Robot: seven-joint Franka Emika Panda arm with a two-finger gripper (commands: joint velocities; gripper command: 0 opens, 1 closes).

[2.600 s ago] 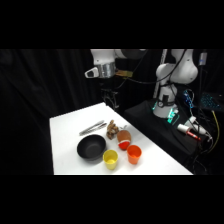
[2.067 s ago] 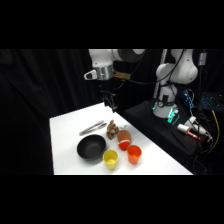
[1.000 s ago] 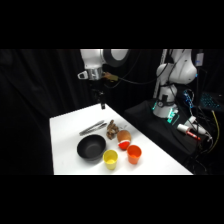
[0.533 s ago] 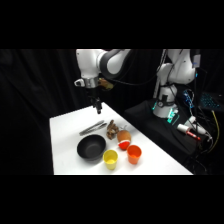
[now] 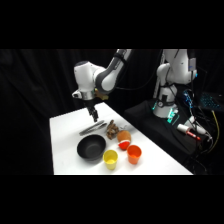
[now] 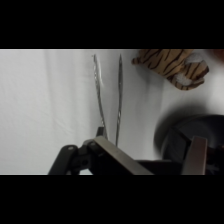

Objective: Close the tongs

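Silvery tongs lie on the white tabletop, arms apart, just beside the black bowl. We see our claw above them, fingers apart.

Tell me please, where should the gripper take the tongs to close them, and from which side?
Grip the tongs from above, one finger outside each arm, around mid-length. They lie flat on the table, their two arms spread apart, so squeezing across them should close them. The gripper hovers above them.
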